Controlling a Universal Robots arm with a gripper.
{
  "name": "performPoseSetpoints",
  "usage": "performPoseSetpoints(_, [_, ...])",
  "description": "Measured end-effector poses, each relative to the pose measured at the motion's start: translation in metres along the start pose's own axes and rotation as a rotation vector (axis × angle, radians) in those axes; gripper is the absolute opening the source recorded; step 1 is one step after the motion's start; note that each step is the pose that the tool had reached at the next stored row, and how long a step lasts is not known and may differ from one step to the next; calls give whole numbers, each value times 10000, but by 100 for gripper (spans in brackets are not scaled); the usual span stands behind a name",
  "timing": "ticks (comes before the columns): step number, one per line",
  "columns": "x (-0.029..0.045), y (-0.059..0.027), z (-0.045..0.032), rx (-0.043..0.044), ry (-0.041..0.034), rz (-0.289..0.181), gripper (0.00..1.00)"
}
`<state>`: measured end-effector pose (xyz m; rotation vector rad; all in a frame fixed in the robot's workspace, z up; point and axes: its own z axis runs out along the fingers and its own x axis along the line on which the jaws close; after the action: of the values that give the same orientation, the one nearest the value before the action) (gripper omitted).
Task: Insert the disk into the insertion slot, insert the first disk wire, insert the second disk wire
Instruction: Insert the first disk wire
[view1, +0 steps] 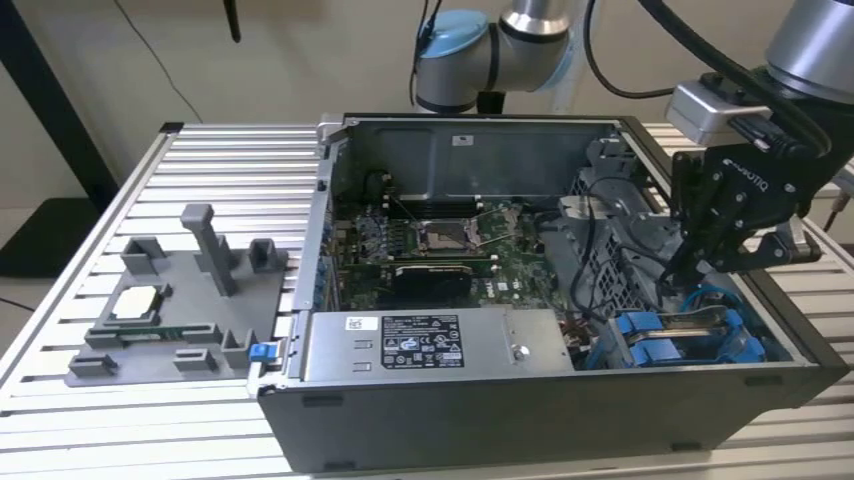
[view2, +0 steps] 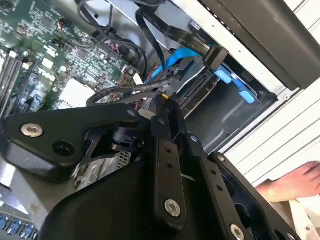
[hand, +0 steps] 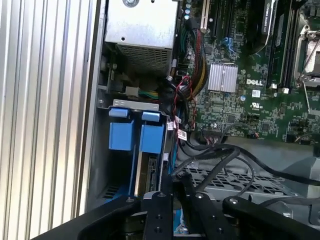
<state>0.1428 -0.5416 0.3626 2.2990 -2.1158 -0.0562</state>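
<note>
Slotted aluminium worktop (view1: 200, 160) carried an open computer case (view1: 534, 420), lying on its side with the motherboard exposed. At the case's near corner on the exterior view's right sat the insertion slot (view1: 674, 338), its blue rails showing. The disk (view2: 197, 86) appeared already pushed home in it, framed by blue tabs, so the first step looked done. What was left, by my reading, was the wiring. A blue cable (view2: 172, 60) and a black flat connector (view2: 215, 54) lay just beside the disk's end, and whether either was plugged in could not be told. Over the slot's far side the gripper (view1: 683, 268) hung down into the case. Its fingers were drawn close together, apparently pinching a black sleeved wire (view2: 125, 91) at their tips, near the disk but apart from it.
</note>
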Motion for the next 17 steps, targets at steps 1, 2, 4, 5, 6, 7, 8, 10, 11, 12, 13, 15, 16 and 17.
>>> performPoseSetpoints(1, [6,-2,0,2,-130,-4,0])
performPoseSetpoints(2, [11,-4,0,3,-252,-8,0])
performPoseSetpoints(4, [16,-5,0,-4,-344,-11,0])
performPoseSetpoints(5, [16,-6,0,-4,-346,-11,0])
performPoseSetpoints(6, [16,-10,-1,-3,-362,-13,0])
performPoseSetpoints(7, [17,-19,-1,-1,-416,-16,0])
performPoseSetpoints(8, [18,-32,0,-1,-504,-18,0])
performPoseSetpoints(10, [25,-66,2,-14,-589,-21,0])
performPoseSetpoints(11, [32,-84,3,-29,-593,-20,0])
performPoseSetpoints(12, [44,-99,3,-55,-595,-19,0])
performPoseSetpoints(13, [59,-111,2,-108,-599,-17,0])
performPoseSetpoints(15, [94,-124,2,-241,-608,-10,0])
performPoseSetpoints(16, [116,-124,2,-277,-610,-7,0])
performPoseSetpoints(17, [146,-121,3,-284,-611,4,0])
